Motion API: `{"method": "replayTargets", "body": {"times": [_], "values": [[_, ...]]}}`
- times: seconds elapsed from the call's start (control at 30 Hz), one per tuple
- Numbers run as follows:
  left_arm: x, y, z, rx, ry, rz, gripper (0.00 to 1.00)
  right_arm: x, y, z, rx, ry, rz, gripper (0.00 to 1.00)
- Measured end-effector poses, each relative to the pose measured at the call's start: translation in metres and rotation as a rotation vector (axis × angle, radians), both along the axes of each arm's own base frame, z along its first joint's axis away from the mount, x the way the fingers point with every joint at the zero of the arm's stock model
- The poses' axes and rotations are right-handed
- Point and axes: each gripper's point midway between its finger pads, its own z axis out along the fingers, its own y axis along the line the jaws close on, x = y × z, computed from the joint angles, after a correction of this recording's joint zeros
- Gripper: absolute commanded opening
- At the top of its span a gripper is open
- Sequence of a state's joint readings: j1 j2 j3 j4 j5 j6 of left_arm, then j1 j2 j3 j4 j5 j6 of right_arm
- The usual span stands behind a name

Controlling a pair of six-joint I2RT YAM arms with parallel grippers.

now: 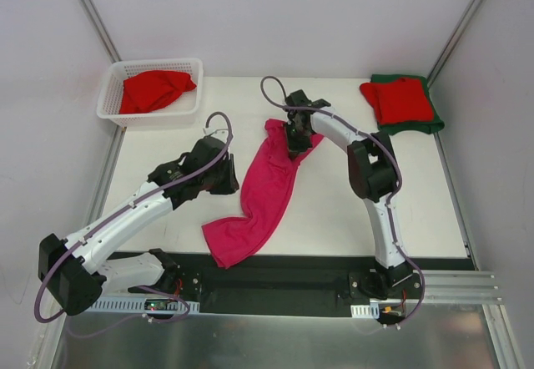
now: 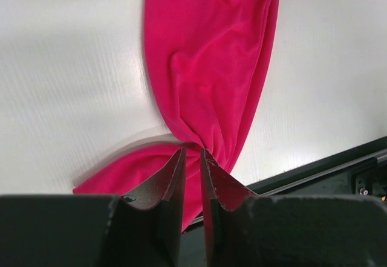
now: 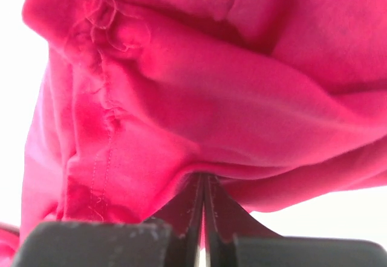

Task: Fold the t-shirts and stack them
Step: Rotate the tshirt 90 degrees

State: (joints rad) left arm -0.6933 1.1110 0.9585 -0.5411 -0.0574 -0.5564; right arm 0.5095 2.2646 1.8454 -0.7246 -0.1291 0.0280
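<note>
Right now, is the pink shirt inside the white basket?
No, the pink shirt lies stretched out on the table, and the white basket at the far left holds only a red shirt.

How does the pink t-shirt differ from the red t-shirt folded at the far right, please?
The pink t-shirt lies unfolded in a long twisted strip; the red t-shirt is folded square. The right gripper pinches the pink t-shirt; the red t-shirt rests untouched on a green t-shirt. Both are plain cloth.

Lab cell: white walls (image 1: pixel 292 18) around robot table (image 1: pixel 350 210).
</note>
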Motion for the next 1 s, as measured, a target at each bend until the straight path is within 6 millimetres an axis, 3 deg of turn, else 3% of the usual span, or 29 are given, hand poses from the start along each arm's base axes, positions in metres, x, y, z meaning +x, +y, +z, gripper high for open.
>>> {"method": "replayTargets", "body": {"times": [0.33, 0.63, 0.83, 1.0], "values": [[0.002, 0.008, -0.005, 0.017, 0.01, 0.019, 0.14, 0.048, -0.01, 0.003, -0.12, -0.091, -0.006, 0.01], [0.002, 0.01, -0.01, 0.032, 0.028, 0.026, 0.13, 0.078, -0.047, 0.004, -0.136, -0.123, -0.058, 0.01], [0.0, 0.011, -0.018, 0.046, 0.045, 0.025, 0.12, 0.069, -0.063, 0.016, -0.107, -0.15, -0.063, 0.01], [-0.001, 0.012, -0.022, 0.052, 0.053, 0.025, 0.12, 0.054, -0.053, 0.059, -0.022, -0.219, -0.031, 0.01]]}}
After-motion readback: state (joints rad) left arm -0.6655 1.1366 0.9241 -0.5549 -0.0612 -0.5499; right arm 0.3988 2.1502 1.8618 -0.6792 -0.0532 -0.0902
